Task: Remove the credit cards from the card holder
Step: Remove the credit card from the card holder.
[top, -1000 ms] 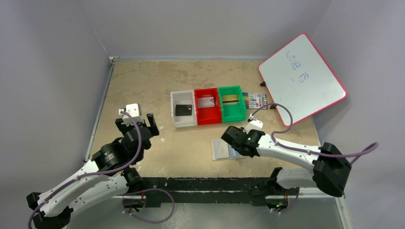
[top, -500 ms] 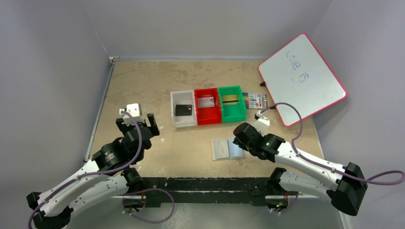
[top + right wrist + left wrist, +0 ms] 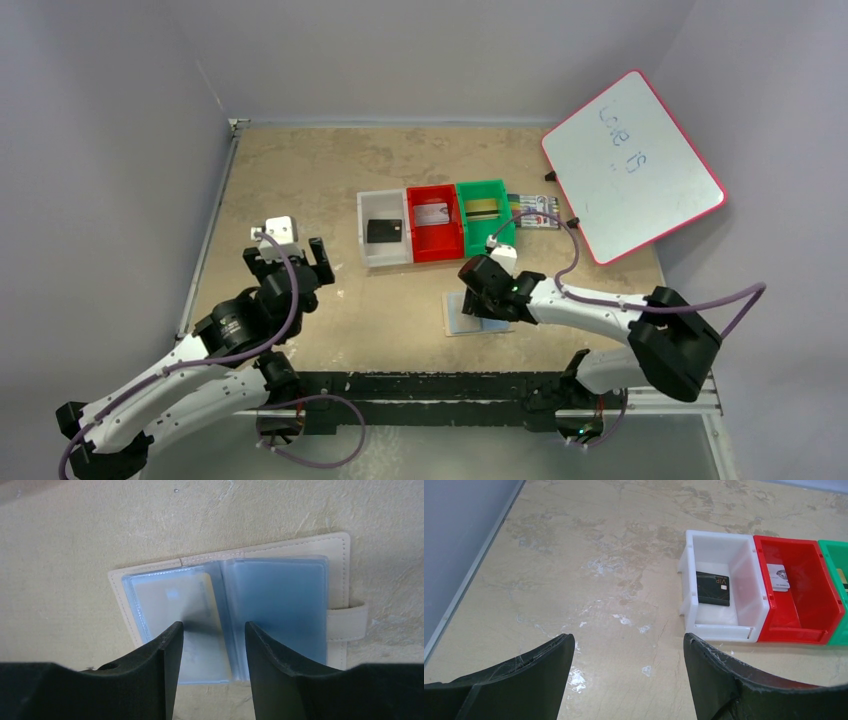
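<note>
The card holder (image 3: pixel 280 587) lies open and flat on the table, beige with a snap tab at its right and two light-blue pockets. A pale credit card (image 3: pixel 170 597) shows in its left pocket. My right gripper (image 3: pixel 213 630) hovers open just above the holder's centre fold, with nothing between its fingers. From above, that gripper (image 3: pixel 474 300) covers part of the card holder (image 3: pixel 457 320). My left gripper (image 3: pixel 288 260) stands open over bare table at the left, empty (image 3: pixel 629 645).
Behind the holder is a row of three bins. The white bin (image 3: pixel 372 255) holds a black card (image 3: pixel 712 587), the red bin (image 3: pixel 436 248) a white card (image 3: pixel 778 576), and the green bin (image 3: pixel 488 240) a gold card (image 3: pixel 482 208). A marker pack (image 3: pixel 537 211) and a tilted whiteboard (image 3: pixel 632 165) sit at the right.
My right arm swung out to the right of the holder, then came back over it, and its jaws opened wider. The left arm has not moved.
</note>
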Available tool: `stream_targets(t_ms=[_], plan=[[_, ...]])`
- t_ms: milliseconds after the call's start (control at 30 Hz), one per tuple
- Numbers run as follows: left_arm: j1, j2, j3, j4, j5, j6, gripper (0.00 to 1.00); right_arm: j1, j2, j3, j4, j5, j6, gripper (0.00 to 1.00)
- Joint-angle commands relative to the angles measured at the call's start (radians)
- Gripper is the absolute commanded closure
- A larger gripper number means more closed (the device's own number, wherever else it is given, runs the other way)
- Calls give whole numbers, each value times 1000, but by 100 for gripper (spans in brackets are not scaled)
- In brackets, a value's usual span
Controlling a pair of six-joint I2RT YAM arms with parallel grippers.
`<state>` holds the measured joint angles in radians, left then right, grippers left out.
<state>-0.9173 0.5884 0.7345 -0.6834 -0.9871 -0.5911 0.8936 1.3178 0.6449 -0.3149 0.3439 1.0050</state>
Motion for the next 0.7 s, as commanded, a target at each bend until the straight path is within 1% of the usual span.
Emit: stream_targets(t_ms=[0, 133, 167, 267, 367, 467, 533, 667], plan=[[2, 11, 47, 8, -10, -5, 21, -2, 39, 44, 37, -25, -42, 48], [2, 13, 47, 7, -10, -5, 21, -2, 97, 65, 17, 31, -71, 49], [3, 14, 47, 7, -10, -5, 21, -1, 116, 78, 5, 41, -84, 50], [3, 17, 49, 7, -11, -5, 21, 2, 169, 109, -45, 74, -81, 58], [3, 18, 49, 7, -12, -7, 21, 8, 185, 119, -52, 85, -80, 66], [3, 17, 49, 7, -13, -6, 21, 8, 166, 107, -34, 65, -74, 77], [3, 19, 49, 7, -13, -6, 20, 8, 134, 91, -24, 36, -62, 81], [2, 23, 49, 7, -12, -6, 20, 5, 87, 74, -7, 48, -52, 90]])
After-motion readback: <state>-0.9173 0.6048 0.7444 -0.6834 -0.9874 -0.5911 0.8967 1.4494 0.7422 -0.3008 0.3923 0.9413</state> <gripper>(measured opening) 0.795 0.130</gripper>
